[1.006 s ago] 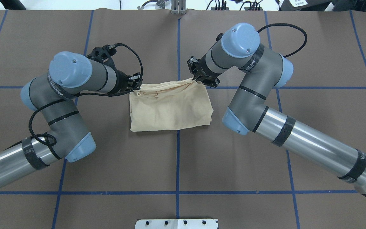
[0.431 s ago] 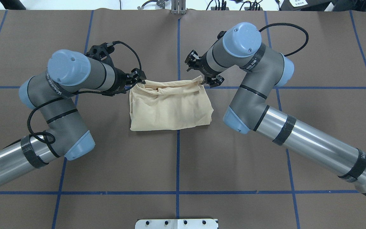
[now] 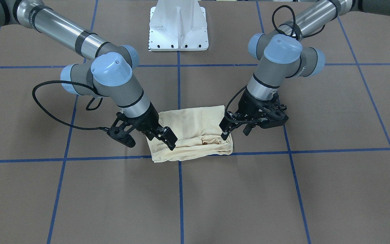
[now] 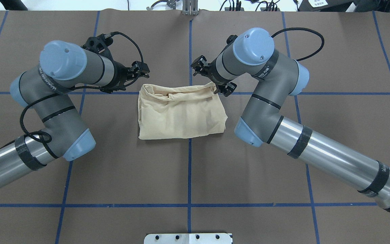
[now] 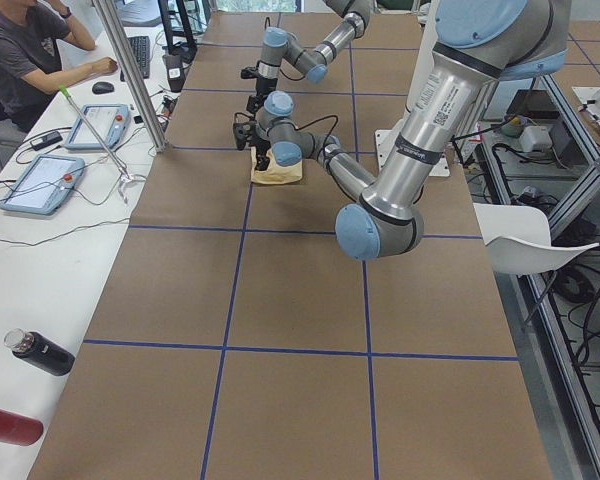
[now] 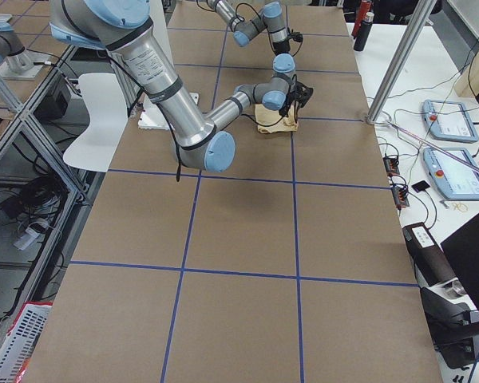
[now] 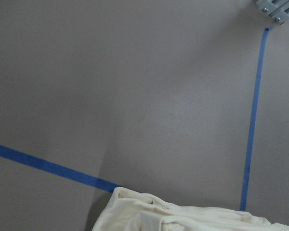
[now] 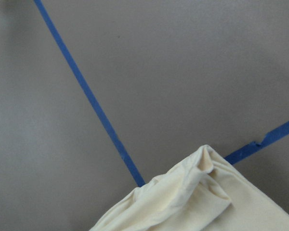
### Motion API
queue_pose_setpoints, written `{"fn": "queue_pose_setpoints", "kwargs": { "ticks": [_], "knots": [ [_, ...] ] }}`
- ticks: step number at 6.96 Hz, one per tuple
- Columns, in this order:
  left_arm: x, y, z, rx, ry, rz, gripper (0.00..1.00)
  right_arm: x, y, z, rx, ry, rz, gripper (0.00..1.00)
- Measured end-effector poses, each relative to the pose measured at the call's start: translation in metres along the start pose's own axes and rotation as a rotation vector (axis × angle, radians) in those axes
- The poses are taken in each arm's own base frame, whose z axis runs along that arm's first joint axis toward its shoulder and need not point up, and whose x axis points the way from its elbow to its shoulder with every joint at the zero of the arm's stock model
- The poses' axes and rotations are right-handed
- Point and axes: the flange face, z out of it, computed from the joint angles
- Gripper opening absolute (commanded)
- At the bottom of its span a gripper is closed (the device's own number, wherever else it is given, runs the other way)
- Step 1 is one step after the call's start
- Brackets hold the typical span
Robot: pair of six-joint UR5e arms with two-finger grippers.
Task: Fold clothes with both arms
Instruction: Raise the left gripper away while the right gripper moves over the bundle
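Note:
The pale cream-yellow clothes [image 4: 181, 113] lie folded into a small rectangle at the table's middle, with a rumpled roll along the far edge [image 3: 195, 144]. My left gripper [image 4: 140, 70] hovers just off the far left corner, open and holding nothing; in the front-facing view the left gripper [image 3: 235, 133] shows spread fingers beside the cloth. My right gripper [image 4: 212, 78] stands open over the far right corner, and the right gripper [image 3: 149, 139] shows its fingers wide apart. Both wrist views show cloth [image 7: 183, 216] [image 8: 197, 202] and table.
Blue tape lines [image 4: 190, 169] grid the brown table cover. The white pedestal base [image 3: 178, 27] stands at the robot's side. A person [image 5: 25, 45] sits at a side desk with tablets [image 5: 40, 180] and bottles [image 5: 35, 352].
Both grippers opened and let go of the cloth's far edge, which dropped onto the folded pile. The left arm has drawn back to the left and away; the right gripper lifted slightly.

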Motion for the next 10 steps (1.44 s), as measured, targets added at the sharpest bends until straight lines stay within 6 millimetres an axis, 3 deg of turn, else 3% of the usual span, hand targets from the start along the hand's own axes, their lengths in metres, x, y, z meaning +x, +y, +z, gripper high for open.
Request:
{"fn": "queue_pose_setpoints", "kwargs": {
  "ticks": [3,5,6,8,10],
  "knots": [
    [-0.036,-0.028,-0.028,-0.003,-0.009,0.094,1.00,-0.014,0.051,0.021,0.103,0.061,-0.328,1.00],
    [-0.046,-0.038,-0.036,0.007,-0.013,0.118,1.00,-0.037,0.084,0.027,0.126,0.155,-0.538,1.00],
    [-0.047,-0.040,-0.038,0.009,-0.012,0.119,1.00,-0.039,0.096,0.031,0.122,0.177,-0.596,1.00],
    [-0.051,-0.044,-0.040,0.012,-0.016,0.133,1.00,-0.031,0.106,0.048,0.109,0.215,-0.659,1.00],
    [-0.062,-0.049,-0.040,0.017,-0.031,0.163,1.00,-0.029,0.102,0.059,0.120,0.238,-0.684,1.00]
  ]
}}
